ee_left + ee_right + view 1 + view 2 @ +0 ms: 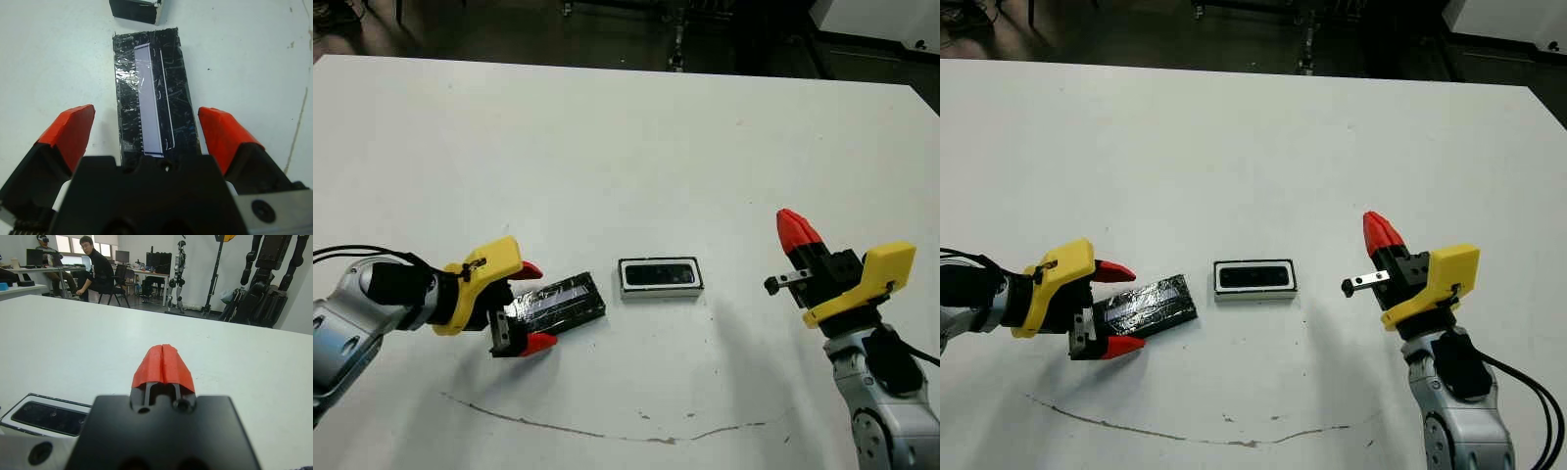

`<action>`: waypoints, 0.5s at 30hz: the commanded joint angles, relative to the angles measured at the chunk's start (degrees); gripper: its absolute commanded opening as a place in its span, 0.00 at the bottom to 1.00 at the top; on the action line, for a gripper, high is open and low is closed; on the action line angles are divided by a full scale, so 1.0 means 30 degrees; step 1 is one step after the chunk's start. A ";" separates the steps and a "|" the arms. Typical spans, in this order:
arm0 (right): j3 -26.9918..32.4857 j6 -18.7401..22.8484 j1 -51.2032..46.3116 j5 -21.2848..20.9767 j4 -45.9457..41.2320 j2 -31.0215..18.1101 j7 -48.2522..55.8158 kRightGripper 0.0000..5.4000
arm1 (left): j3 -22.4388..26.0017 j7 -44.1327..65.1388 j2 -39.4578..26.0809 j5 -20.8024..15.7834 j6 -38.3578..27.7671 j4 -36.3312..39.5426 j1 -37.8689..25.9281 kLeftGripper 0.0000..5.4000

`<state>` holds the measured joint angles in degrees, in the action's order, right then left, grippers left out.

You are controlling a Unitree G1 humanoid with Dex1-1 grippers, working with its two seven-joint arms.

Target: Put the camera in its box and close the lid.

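The camera (658,273) lies inside its box (661,293), a small white-lined tray at the table's middle. Just left of the box the glossy black lid (570,301) rests flat on the table, apart from it. My left gripper (536,305) is open, one red finger on each side of the lid's near end, with a gap at both sides in the left wrist view, where the lid (146,58) runs away from the fingers (73,125). My right gripper (795,230) is shut on nothing and held off to the right of the box (10,417).
A thin dark scuff line (607,431) crosses the table near its front edge. Beyond the table's far edge, the right wrist view shows seated people (95,269) and standing humanoid robots (269,279).
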<state>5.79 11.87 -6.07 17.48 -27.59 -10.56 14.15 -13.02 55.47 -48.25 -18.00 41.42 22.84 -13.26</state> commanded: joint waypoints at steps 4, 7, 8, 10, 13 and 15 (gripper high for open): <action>0.0059 -0.0140 -0.0212 -0.0011 0.0178 -0.0131 0.0149 0.00 | 0.0047 -0.0483 -0.0290 0.0587 -0.0276 0.0360 0.0674 1.00; 0.0061 -0.0088 -0.0251 0.0008 0.0165 -0.0141 0.0197 0.00 | 0.0153 -0.0911 -0.0248 0.1132 -0.1169 0.0630 0.1146 0.96; 0.0067 -0.0028 -0.0267 0.0025 0.0140 -0.0139 0.0190 0.00 | 0.0165 -0.1020 -0.0268 0.1340 -0.1461 0.0722 0.1266 0.93; 0.0052 0.0033 -0.0300 -0.0030 0.0064 -0.0122 0.0119 0.00 | 0.0347 -0.1074 -0.0112 0.1329 -0.1807 0.0647 0.1497 0.87; 0.0050 0.0013 -0.0285 -0.0080 0.0072 -0.0153 0.0121 0.00 | 0.0526 -0.0964 0.0035 0.1130 -0.1973 0.0451 0.1678 0.79; 0.0057 -0.0063 -0.0283 -0.0080 0.0121 -0.0160 0.0164 0.00 | 0.0600 -0.0634 0.0072 0.0757 -0.1803 0.0343 0.1637 0.74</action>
<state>5.71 11.86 -6.39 17.46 -27.53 -10.57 14.52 -11.67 52.87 -48.18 -15.19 36.00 24.33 -8.84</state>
